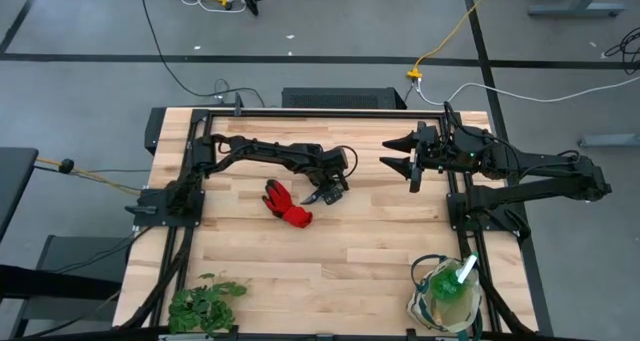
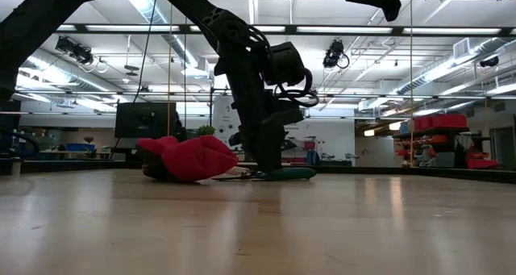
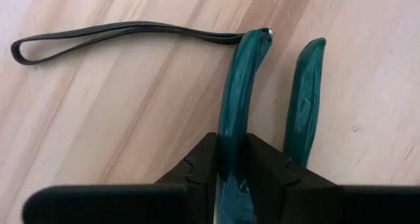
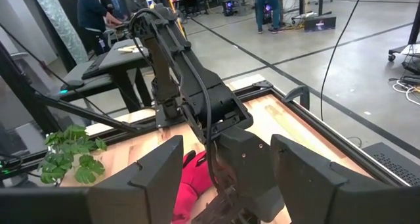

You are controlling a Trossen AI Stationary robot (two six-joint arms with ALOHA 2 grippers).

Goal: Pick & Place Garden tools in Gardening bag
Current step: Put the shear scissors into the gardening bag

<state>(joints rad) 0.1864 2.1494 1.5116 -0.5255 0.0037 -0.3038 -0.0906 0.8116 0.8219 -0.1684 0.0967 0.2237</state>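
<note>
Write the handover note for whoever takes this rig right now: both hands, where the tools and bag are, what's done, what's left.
Left hand: down at table centre, shut on one green handle of the pruning shears, which lie on the wood.
Right hand: open, raised above the table's far right, waiting.
Red glove: on the table beside the left hand.
Gardening bag: near right corner, with the green spray bottle already inside.
Plant bunch: near left corner.
Left: lift the shears into the bag, then the glove. No trowel or rake in view.
</note>
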